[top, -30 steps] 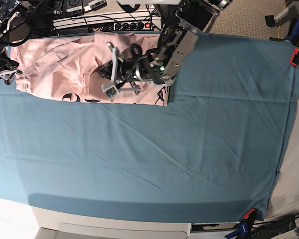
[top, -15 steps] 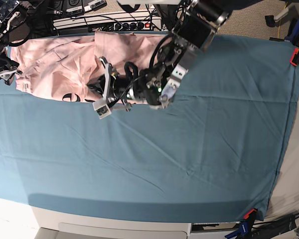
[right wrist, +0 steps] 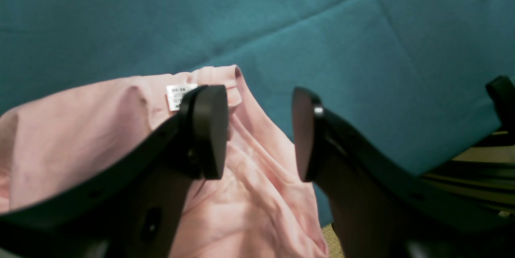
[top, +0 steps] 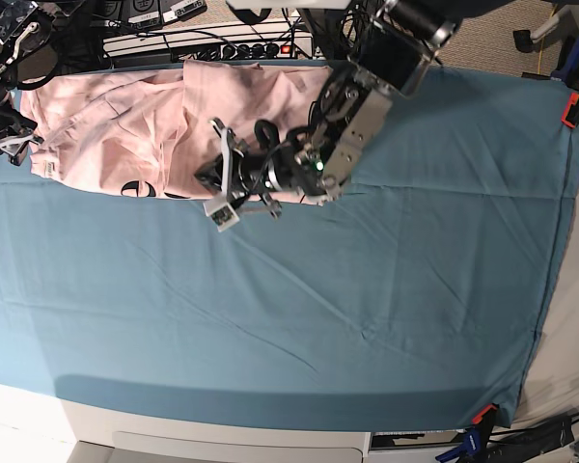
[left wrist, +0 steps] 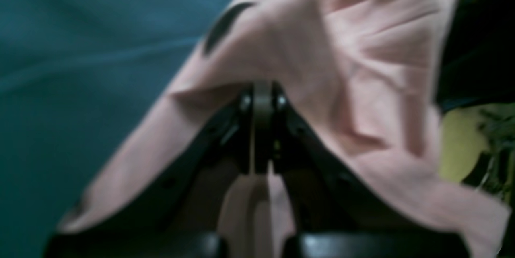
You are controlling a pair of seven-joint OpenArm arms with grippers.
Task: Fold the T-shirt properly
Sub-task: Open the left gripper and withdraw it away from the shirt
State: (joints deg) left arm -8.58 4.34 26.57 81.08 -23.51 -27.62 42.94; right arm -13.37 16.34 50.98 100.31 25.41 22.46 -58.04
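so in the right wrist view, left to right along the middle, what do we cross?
T-shirt → white care label → left finger of the right gripper → pink folds in the gap → right finger → teal cloth sheet.

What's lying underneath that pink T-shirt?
A teal cloth sheet lies under the T-shirt, showing all around its near edge. What the sheet itself covers is hidden. The left gripper is shut on the T-shirt's fabric; the right gripper is open over its corner.
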